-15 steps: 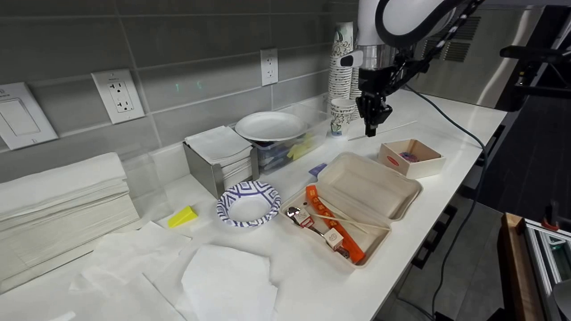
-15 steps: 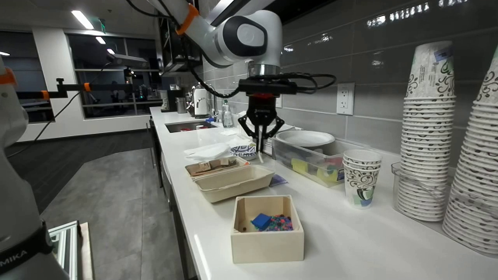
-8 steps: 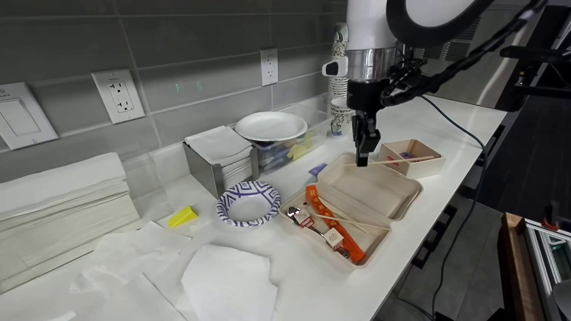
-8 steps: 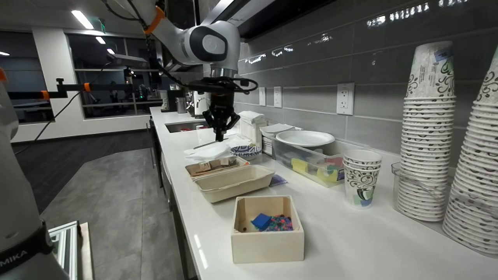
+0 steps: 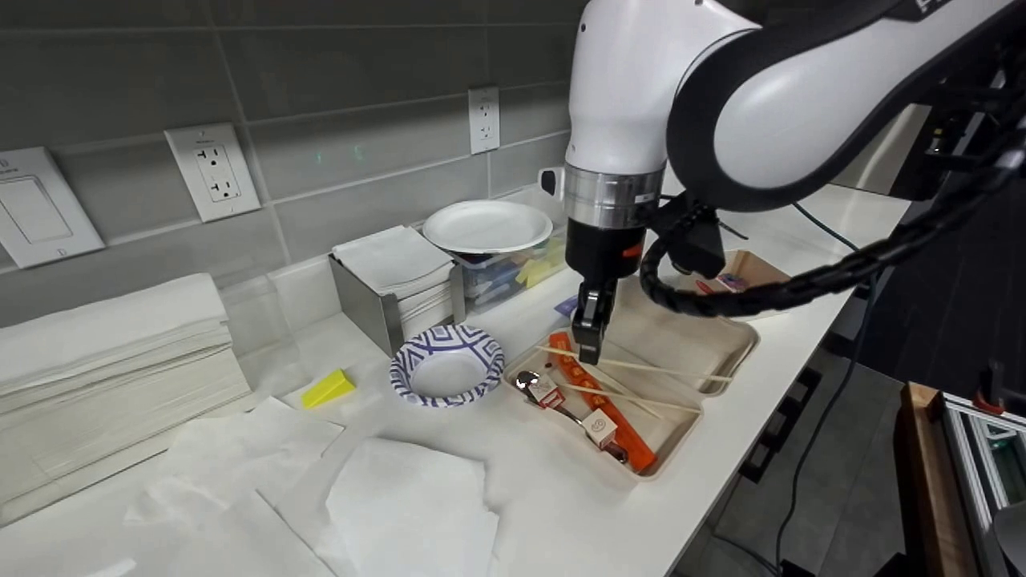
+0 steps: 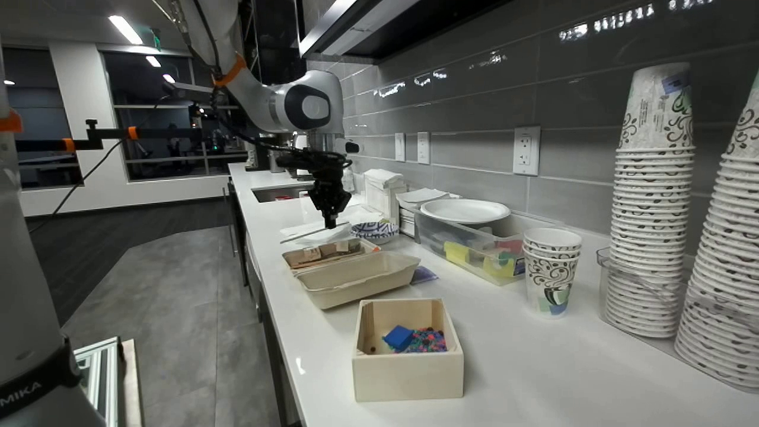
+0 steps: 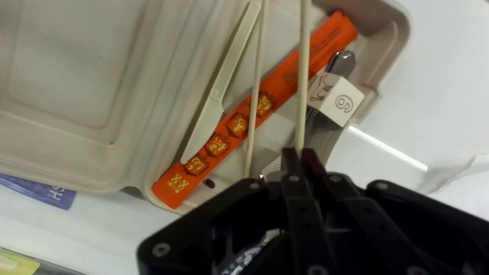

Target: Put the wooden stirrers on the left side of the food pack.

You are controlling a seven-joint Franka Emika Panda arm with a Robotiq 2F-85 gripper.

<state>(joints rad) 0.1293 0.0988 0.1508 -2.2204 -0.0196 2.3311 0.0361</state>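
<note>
Found the food pack (image 5: 681, 332) open on the counter (image 5: 561, 525), with the base crowded: an orange sleeve (image 7: 280, 86) set slantwise, a pale serrated knife (image 7: 208, 116) beside it toward the lid, and a spoon (image 7: 342, 63) with two marked blocks (image 7: 336, 98) along it by the outer edge, all taking up room below the gripper (image 7: 300, 154). Noted a purple-patterned bowl (image 5: 446, 377) just beside the base of the food pack, a purple packet (image 7: 38, 191) just beside the lid, and white paper sheets (image 5: 417, 513) near the side away from the lid. Made out a wooden box (image 6: 408, 378), with a blue block (image 6: 398, 337) and coloured bits (image 6: 428, 340) inside, near the lid of the food pack; a clear bin (image 6: 430, 237) topped with a white plate (image 6: 465, 212), near the packet's side of it; and paper cups (image 6: 551, 270) and tall cup stacks (image 6: 652, 225) well apart from it.

Had the robot arm (image 5: 621, 104) bent over the food pack, with the wrist low and the gripper pointing down above the base, toward the end nearest the bowl. Held the jaws narrow around one wooden stirrer (image 7: 303, 76), pinched off-centre between the fingertips, in the air across the base of the food pack. Judged it to be a little above the contents. Found a second stirrer (image 7: 255, 95) below, lying inside the base of the food pack, across the orange sleeve, roughly parallel to the first.
</note>
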